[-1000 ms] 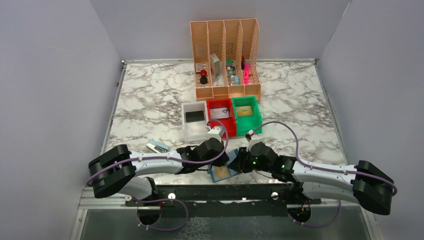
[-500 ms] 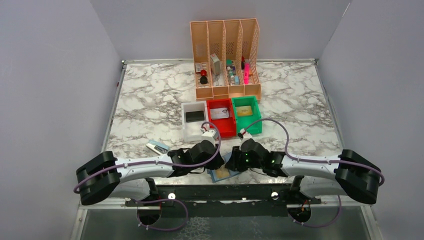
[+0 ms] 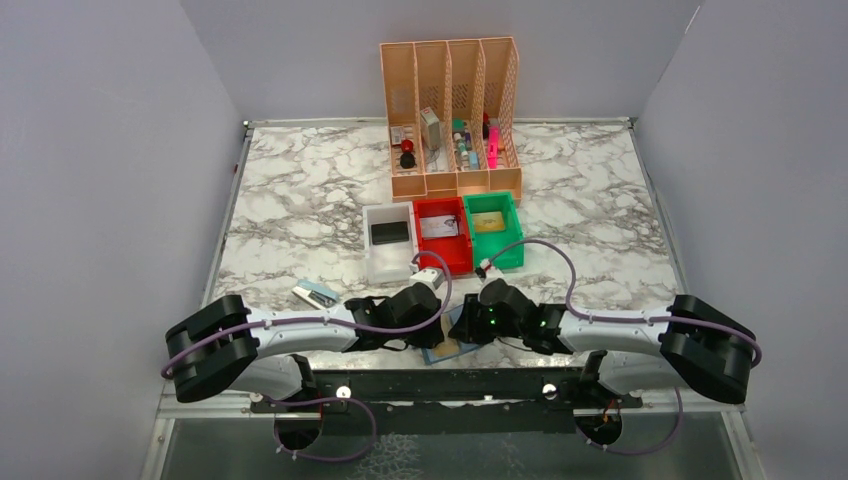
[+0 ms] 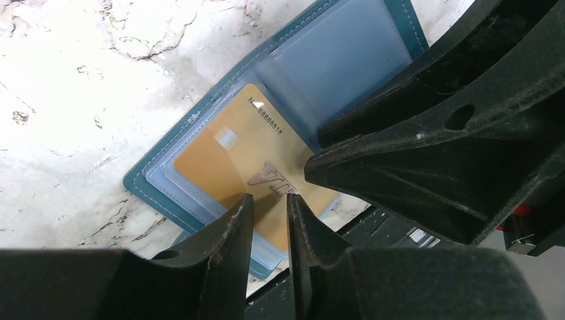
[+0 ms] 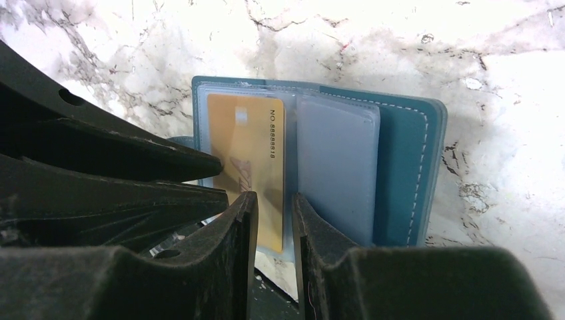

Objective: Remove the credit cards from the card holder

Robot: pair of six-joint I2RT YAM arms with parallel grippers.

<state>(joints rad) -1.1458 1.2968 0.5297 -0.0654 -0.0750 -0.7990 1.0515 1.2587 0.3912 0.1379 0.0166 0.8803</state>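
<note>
Near the front edge of the marble table (image 3: 300, 220), the top view shows the left gripper (image 3: 425, 325) and the right gripper (image 3: 468, 325) crowded together over the teal card holder (image 3: 445, 350). The holder lies open and flat right at the brink. A white-and-black object with a light-blue piece lies well apart to the left. With both wrists this close, any sideways correction could knock one gripper into the other.

From the left wrist, the gold card (image 4: 246, 167) sits inside a clear pocket of the holder. The left jaws are only a narrow slit apart above the card's near end, and nothing can be seen caught between them. If they close on the slick pocket film rather than the card's edge, they would likely slip or lift the whole holder.

From the right wrist, the right jaws are equally narrow, poised over the seam between the gold card and the empty clear pocket (image 5: 336, 173) beside it. Whether they press the holder down cannot be told. If they do not pin it, a pull on the card could drag the holder off the table's edge.
</note>
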